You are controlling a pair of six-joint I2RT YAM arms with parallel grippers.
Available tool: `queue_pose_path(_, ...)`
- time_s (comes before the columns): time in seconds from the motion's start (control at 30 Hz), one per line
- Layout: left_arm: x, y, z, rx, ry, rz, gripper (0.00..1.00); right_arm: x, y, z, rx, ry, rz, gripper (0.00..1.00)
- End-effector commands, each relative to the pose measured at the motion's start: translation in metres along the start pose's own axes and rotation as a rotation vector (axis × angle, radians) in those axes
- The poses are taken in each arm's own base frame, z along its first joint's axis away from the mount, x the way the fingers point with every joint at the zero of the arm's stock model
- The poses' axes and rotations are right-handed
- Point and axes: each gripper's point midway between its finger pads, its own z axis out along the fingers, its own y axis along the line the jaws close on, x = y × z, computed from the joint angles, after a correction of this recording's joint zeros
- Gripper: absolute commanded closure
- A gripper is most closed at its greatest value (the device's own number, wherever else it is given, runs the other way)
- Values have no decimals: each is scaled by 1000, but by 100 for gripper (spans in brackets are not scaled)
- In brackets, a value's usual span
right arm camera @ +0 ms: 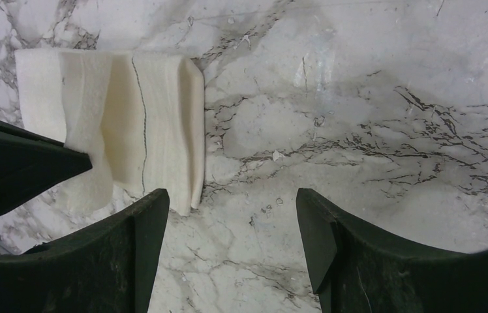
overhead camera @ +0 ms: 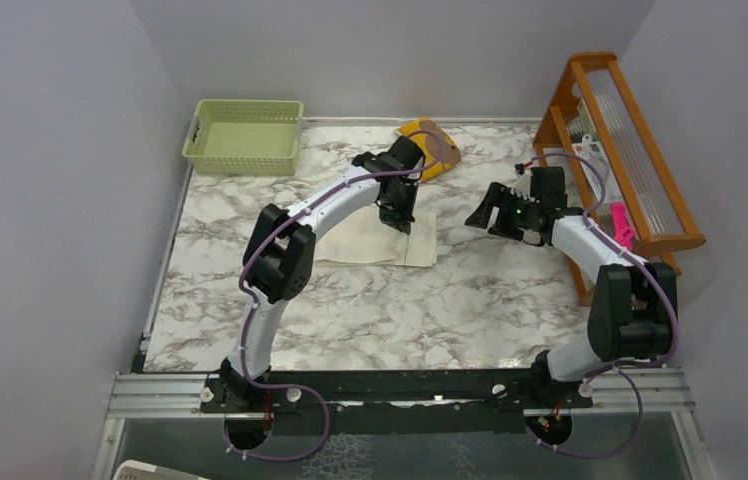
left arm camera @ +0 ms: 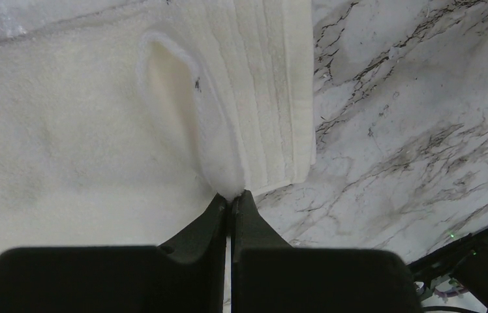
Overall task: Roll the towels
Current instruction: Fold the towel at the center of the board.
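- The left gripper [left arm camera: 230, 197], at the centre of the overhead view, has its fingers pressed together on a raised fold at the banded edge of the cream towel [left arm camera: 65, 143]. I judge this to be the upper layer being laid flat over the lower one.
- Next, that fold needs carrying over the flat part without dragging the sheet.
- The right gripper [right arm camera: 231, 203] hangs spread and empty over the marble table [right arm camera: 391, 130], just beside the towel.
- The mustard-yellow towel [overhead camera: 442, 152] lies at upper centre, seemingly unrolled though partly hidden.
- The green basket [overhead camera: 243, 135] at upper left and the wooden rack [overhead camera: 620, 150] at upper right are well apart from the work.

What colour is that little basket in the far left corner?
The basket is pale green, clearest in the top external view.
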Motion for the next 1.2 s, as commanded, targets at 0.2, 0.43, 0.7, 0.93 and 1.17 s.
queue_pose_path(0.2, -14, -35, -5, 91, -16, -25, 100, 7, -6, 9, 11, 7, -2, 28)
queue_pose_path(0.43, -10, -34, 11, 84, 12, -30, 96, 9, -8, 9, 15, 8, -6, 27)
queue_pose_path(0.7, -32, -50, -8, 159, -94, 1, 55, 3, -5, 7, 10, -8, -17, 27)
queue_pose_path(0.93, -77, -37, -81, 300, -332, -33, 42, -14, 27, 2, 36, -90, -161, 28)
queue_pose_path(1.17, -69, 68, -88, 200, -441, -169, 58, -14, 117, 29, -65, -89, -326, 36)
